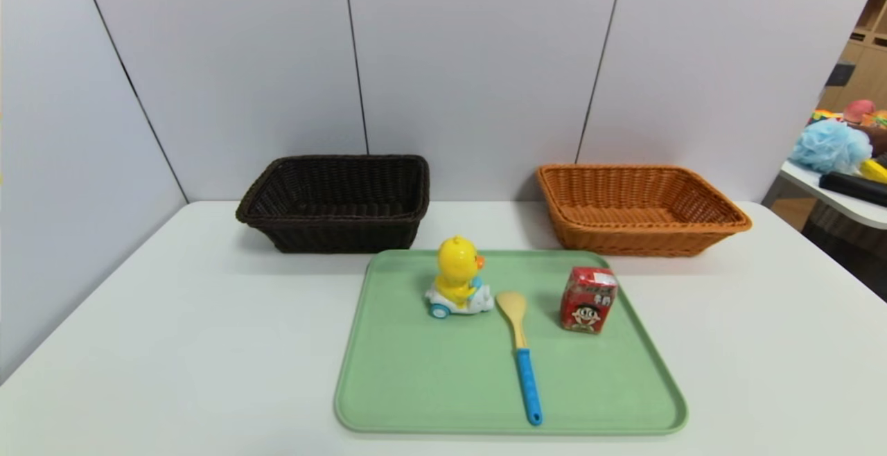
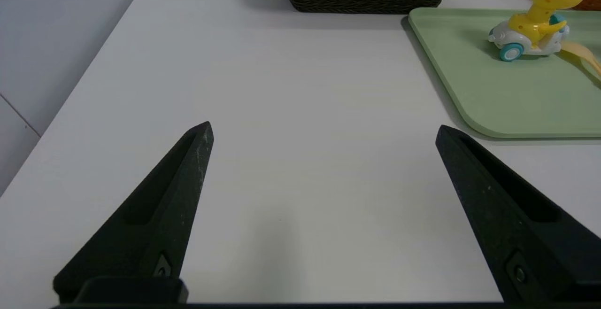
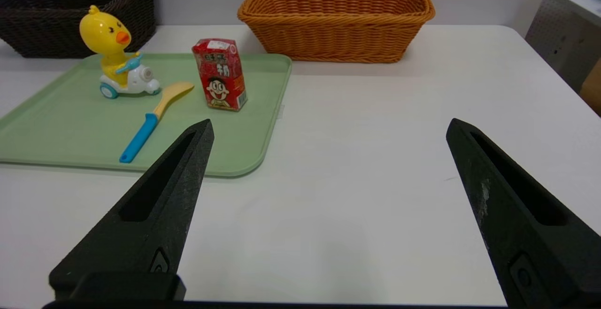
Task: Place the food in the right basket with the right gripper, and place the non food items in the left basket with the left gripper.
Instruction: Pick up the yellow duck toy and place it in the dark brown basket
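Observation:
On the green tray (image 1: 416, 387) stand a yellow duck toy on a white scooter (image 1: 457, 279), a spoon with a blue handle (image 1: 521, 352) and a red milk carton (image 1: 588, 300). Behind the tray sit the dark brown left basket (image 1: 336, 201) and the orange right basket (image 1: 634, 208), nothing showing inside either. My left gripper (image 2: 324, 128) hangs open over bare table left of the tray (image 2: 497, 83), the duck toy (image 2: 540, 18) far ahead. My right gripper (image 3: 328, 126) is open over bare table right of the tray (image 3: 70, 126), with the carton (image 3: 219, 74) ahead. Neither arm shows in the head view.
The white table (image 1: 173, 345) ends at grey wall panels (image 1: 471, 61) behind the baskets. A second table (image 1: 845, 199) with a blue sponge and other clutter stands off to the far right, past the table's right edge.

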`<act>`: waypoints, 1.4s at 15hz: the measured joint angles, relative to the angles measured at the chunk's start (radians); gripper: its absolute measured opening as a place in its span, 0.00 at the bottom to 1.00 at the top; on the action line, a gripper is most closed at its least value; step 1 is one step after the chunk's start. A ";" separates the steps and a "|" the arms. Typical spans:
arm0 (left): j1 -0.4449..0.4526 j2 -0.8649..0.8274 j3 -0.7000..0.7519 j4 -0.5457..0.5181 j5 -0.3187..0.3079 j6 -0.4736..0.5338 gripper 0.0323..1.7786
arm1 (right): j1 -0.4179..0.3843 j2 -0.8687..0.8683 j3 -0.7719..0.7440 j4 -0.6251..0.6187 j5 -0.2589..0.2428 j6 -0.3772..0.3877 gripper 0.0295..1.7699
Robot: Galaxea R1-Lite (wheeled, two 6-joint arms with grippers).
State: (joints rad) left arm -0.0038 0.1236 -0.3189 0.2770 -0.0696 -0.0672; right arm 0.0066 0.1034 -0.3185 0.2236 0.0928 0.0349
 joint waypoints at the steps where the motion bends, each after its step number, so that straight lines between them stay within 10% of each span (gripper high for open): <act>1: 0.000 0.053 -0.036 0.001 -0.002 0.000 0.95 | 0.005 0.044 -0.030 0.007 -0.001 0.000 0.97; 13: -0.067 0.830 -0.523 0.023 -0.110 0.010 0.95 | 0.023 0.648 -0.302 0.069 0.010 -0.033 0.97; 21: -0.394 1.109 -0.624 -0.060 -0.111 0.009 0.95 | 0.022 0.845 -0.359 0.061 0.246 -0.134 0.97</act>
State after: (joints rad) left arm -0.3979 1.2326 -0.9432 0.2168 -0.1809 -0.0585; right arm 0.0287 0.9481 -0.6772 0.2843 0.3385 -0.0994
